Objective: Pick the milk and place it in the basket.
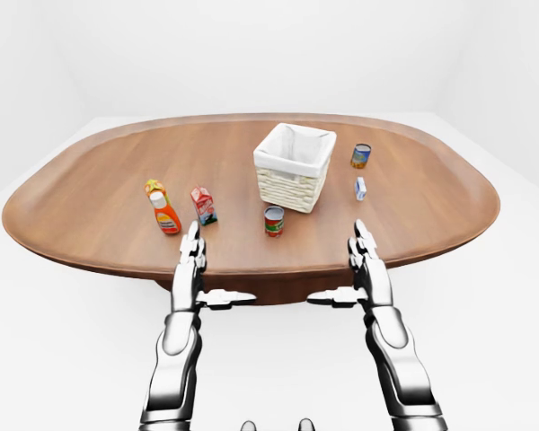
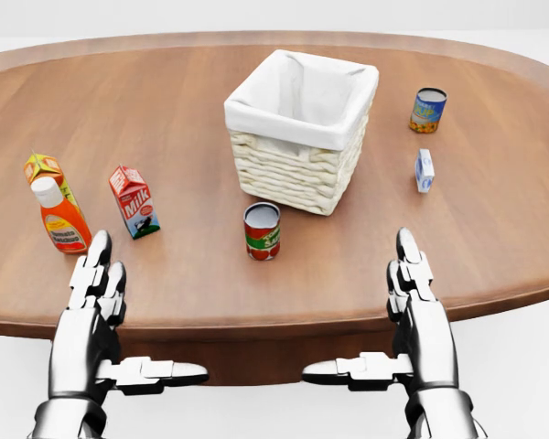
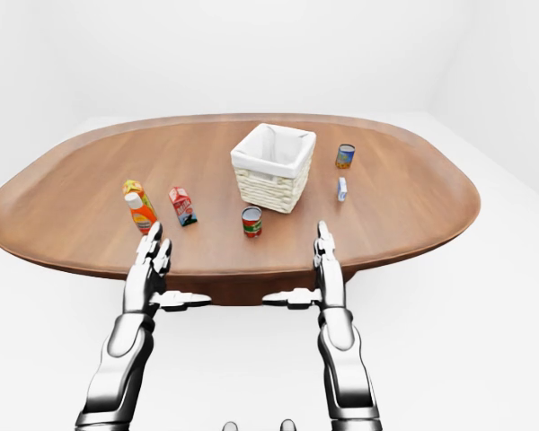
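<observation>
The milk (image 2: 134, 201) is a small carton with a red top and a blue-and-white label, upright on the left part of the wooden table (image 2: 201, 101). The wicker basket (image 2: 302, 133) with a white cloth liner stands to its right, near the table's middle, and nothing shows inside it. My left hand (image 2: 149, 309) hovers at the table's near edge, just below the milk, open with fingers straight and thumb pointing inward. My right hand (image 2: 357, 304) mirrors it below the basket's right side, also open. Neither hand touches anything.
An orange sauce bottle (image 2: 60, 219) and a small orange carton (image 2: 44, 169) stand left of the milk. A red can (image 2: 262, 230) sits below the basket. A blue-and-yellow can (image 2: 427, 110) and a small blue-white carton (image 2: 424, 170) stand at the right.
</observation>
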